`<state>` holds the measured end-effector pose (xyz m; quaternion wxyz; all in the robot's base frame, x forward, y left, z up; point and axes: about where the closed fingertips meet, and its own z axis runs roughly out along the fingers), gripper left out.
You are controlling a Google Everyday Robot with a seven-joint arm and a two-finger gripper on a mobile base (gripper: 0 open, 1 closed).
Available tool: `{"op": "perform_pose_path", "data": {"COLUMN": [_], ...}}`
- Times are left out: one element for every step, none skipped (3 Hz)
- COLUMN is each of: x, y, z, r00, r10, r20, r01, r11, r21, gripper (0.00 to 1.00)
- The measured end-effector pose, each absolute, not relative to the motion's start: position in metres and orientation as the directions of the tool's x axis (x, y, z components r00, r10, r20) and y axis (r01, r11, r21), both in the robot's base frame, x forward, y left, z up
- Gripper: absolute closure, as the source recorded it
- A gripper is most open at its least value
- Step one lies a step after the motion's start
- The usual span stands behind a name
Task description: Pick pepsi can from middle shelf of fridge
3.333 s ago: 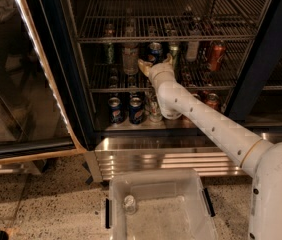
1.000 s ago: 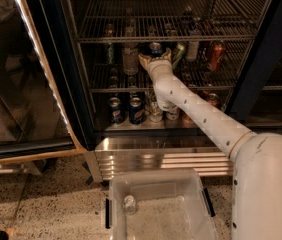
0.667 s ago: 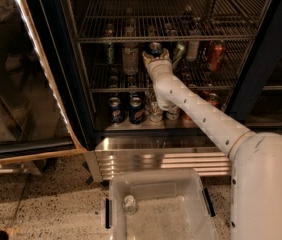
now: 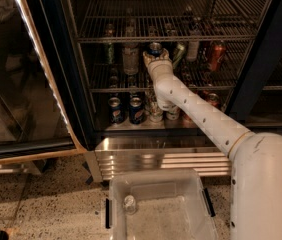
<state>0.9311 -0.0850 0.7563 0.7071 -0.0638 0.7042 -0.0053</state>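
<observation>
Gripper (image 4: 156, 57) on the end of the white jointed arm (image 4: 201, 115) is inside the large black-framed drinks fridge (image 4: 253, 59), at the level of the dark wire-grid middle shelf (image 4: 103, 88), about mid-width. The small dark-blue pepsi can (image 4: 155, 48) with a silver top stands upright on that shelf, right at the gripper's tip. From my view the two overlap and look to be touching. The gripper is closing on the can. On the same shelf I note a clear bottle (image 4: 130, 58) just left of the can, a green-and-white can (image 4: 179, 51) just right of it, and an orange-red can (image 4: 215, 55) further right. On the fridge floor below, a second dark-blue can (image 4: 115, 109) and a third dark-blue can (image 4: 136, 109) stand side by side, left of where the arm crosses. The arm runs down and to the right from the shelf, passing in front of the lower right items, which I cannot identify. The fridge's glass door (image 4: 16, 84) is swung open at the left. Below the opening is the ribbed steel base (image 4: 151, 156). In front of that a clear plastic bin (image 4: 115, 194) sits on the speckled floor (image 4: 46, 204), well apart from the gripper.
</observation>
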Motion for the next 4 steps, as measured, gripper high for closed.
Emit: {"op": "perform_pose_path", "data": {"x": [0.931, 0.931, 0.918, 0.899], "y": [-0.085, -0.085, -0.091, -0.099], "z": [0.756, 0.756, 0.757, 0.763], "r00": [0.008, 0.008, 0.007, 0.028], "r10": [-0.097, -0.097, -0.090, -0.074], "r20": [-0.995, -0.995, -0.996, -0.997], "r01": [-0.082, -0.082, -0.078, -0.063], "r11": [0.992, 0.992, 0.993, 0.995], "r21": [-0.098, -0.098, -0.090, -0.076], "gripper": [1.00, 1.00, 1.00, 1.00]}}
